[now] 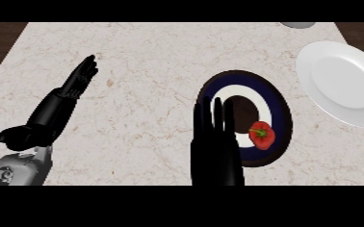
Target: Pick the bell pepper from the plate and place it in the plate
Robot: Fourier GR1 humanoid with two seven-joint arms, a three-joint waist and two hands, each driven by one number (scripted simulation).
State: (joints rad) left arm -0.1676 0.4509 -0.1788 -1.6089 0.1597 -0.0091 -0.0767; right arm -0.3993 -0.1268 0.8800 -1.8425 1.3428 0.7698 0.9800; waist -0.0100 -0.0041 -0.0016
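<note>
A small red bell pepper (pixel 262 135) with a green stem lies on the lower right part of a dark blue and white ringed plate (pixel 279 101). A plain white plate (pixel 334 79) sits at the right edge, partly cut off. My right hand (pixel 217 149) rises from the lower edge just left of the pepper, fingers straight and open, covering the ringed plate's left rim and holding nothing. My left hand (pixel 68 98) lies open at the left of the counter, fingers pointing up and away.
The counter (pixel 149 62) is pale marble with dark wood showing at both upper corners. A grey rounded object (pixel 298 24) peeks in at the top right, mostly cut off.
</note>
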